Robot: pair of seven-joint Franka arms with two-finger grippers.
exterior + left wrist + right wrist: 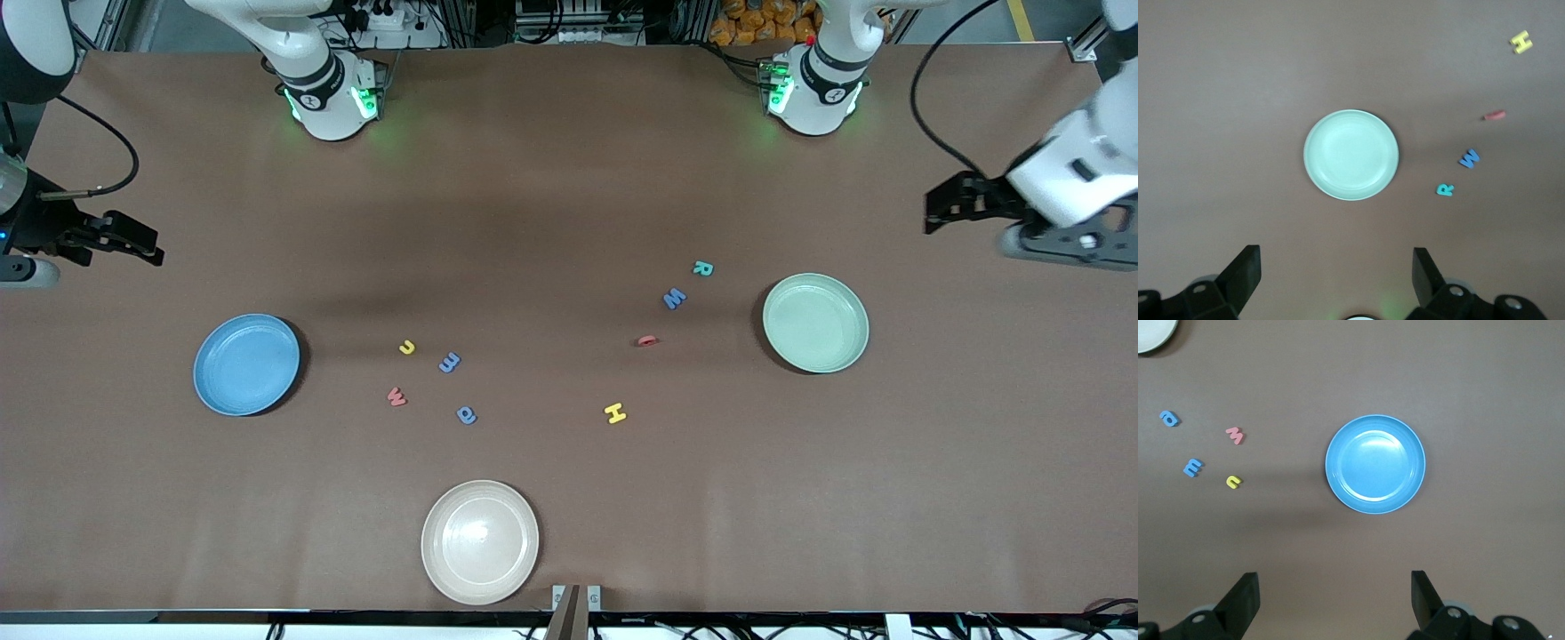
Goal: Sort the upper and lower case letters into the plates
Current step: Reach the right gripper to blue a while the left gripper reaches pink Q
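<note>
The bright blue plate (246, 364) (1375, 464) lies bare toward the right arm's end of the table. The pale mint green plate (815, 322) (1351, 155) lies bare toward the left arm's end. Small foam letters lie between them: yellow c (406, 348), blue m (450, 362), red w (396, 396) and blue a (466, 414) beside the blue plate. Teal R (702, 268), blue W (675, 299), a red letter (647, 340) and yellow H (615, 412) lie beside the green one. My right gripper (147, 247) (1335, 581) and left gripper (932, 212) (1336, 257) hover open and hold nothing, each over bare table at its own end.
A cream-white plate (480, 542) sits near the table edge closest to the front camera, nearer than the blue a. The two arm bases (331, 98) (813, 89) stand along the edge farthest from that camera.
</note>
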